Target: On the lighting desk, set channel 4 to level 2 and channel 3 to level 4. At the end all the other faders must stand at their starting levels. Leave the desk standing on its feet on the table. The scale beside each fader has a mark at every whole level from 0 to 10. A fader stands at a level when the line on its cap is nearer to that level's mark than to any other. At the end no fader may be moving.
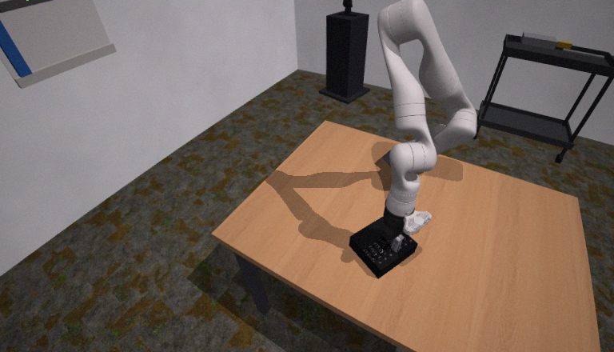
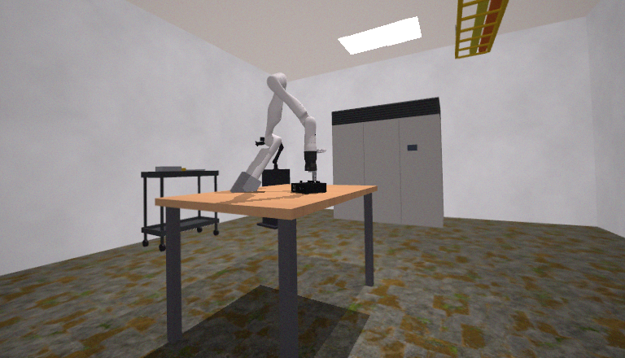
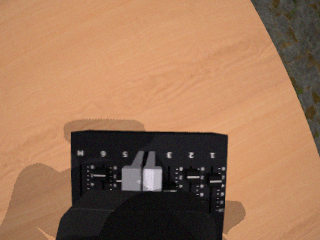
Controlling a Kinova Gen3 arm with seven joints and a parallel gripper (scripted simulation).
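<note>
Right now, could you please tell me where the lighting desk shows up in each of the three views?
Top: the lighting desk sits below centre, near the table's front-left edge, under the shut tool.
Exterior: lighting desk just below centre, a small black box on the table top.
Wrist: lighting desk lower centre, its near part hidden by the tool.
Shared landmark: the white arm coming down onto it.
</note>
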